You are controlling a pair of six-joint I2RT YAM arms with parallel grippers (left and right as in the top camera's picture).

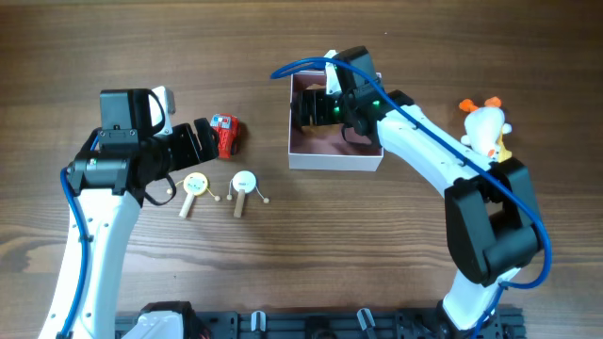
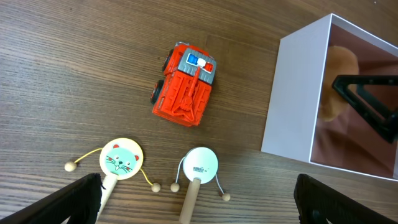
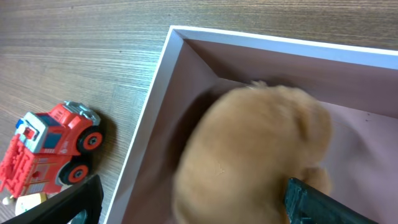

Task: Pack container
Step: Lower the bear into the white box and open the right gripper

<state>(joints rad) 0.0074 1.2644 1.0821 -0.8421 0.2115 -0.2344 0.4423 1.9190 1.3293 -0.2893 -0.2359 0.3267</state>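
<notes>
The container [image 1: 335, 160], a white-walled box with a pink inside, sits at the table's middle back; it also shows in the left wrist view [image 2: 297, 99] and the right wrist view [image 3: 155, 99]. My right gripper [image 1: 316, 108] is open inside it, its fingers [image 3: 193, 202] wide apart around a blurred tan plush toy [image 3: 255, 155], with a gap at the left finger. My left gripper [image 1: 209, 139] is open and empty [image 2: 199, 202], just left of a red toy truck [image 1: 226, 135] [image 2: 185, 84].
Two small rattle drums with wooden handles lie in front of the truck, a cat-faced one [image 1: 195, 188] [image 2: 120, 158] and a plain white one [image 1: 243, 182] [image 2: 199, 167]. A white and yellow duck plush [image 1: 485, 127] lies at the far right.
</notes>
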